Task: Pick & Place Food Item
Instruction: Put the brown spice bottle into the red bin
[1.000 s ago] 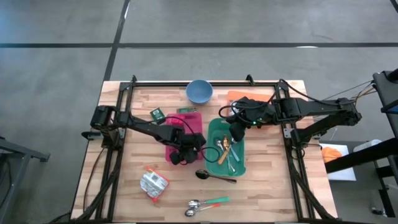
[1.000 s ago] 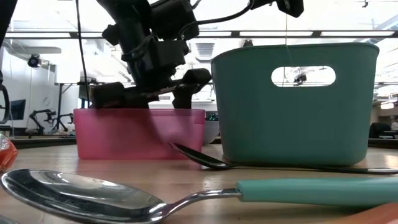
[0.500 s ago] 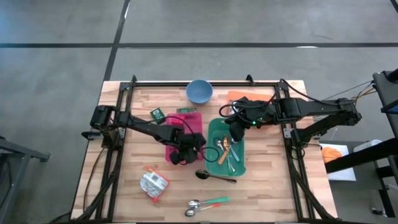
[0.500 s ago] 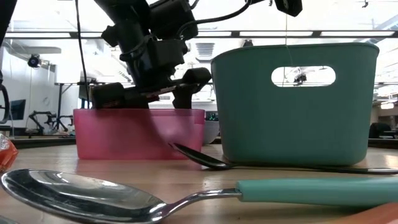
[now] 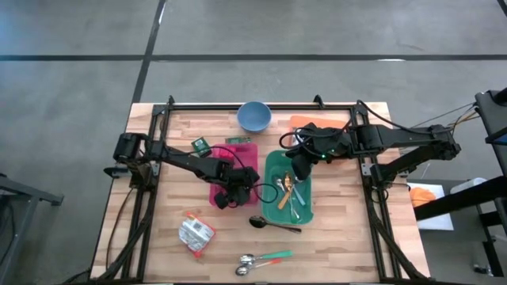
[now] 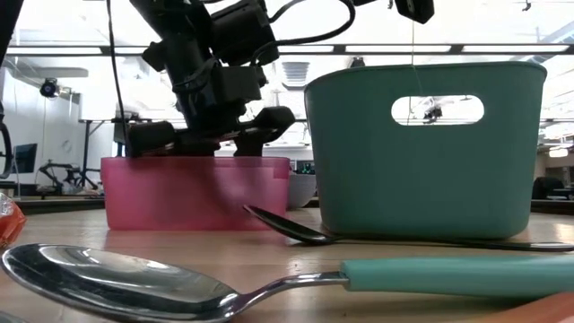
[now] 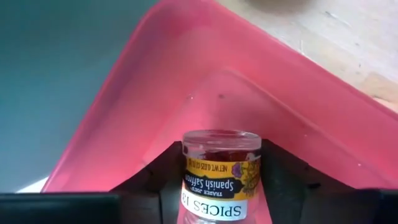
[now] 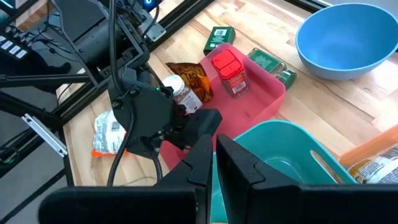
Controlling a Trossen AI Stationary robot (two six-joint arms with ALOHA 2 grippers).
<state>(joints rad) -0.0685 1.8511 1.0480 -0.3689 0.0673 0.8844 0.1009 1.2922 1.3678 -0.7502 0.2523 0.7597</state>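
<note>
the left gripper [image 7: 214,186] hung over the pink bin [image 7: 323,118], jaws part open either side of the saffron jar [image 7: 221,171] as it stood upright between them on the bin floor, while the right gripper [image 8: 214,163] waited shut above the teal basket [image 8: 283,146].

Left gripper [image 5: 230,199] has shifted slightly toward the left of the worktop and lowered a little over the pink plastic bin [image 6: 197,193]; in the low view its body sits lower and further left than a second ago. Its fingers [image 7: 281,171] have narrowed around the small glass saffron spice jar [image 7: 219,175].
</note>
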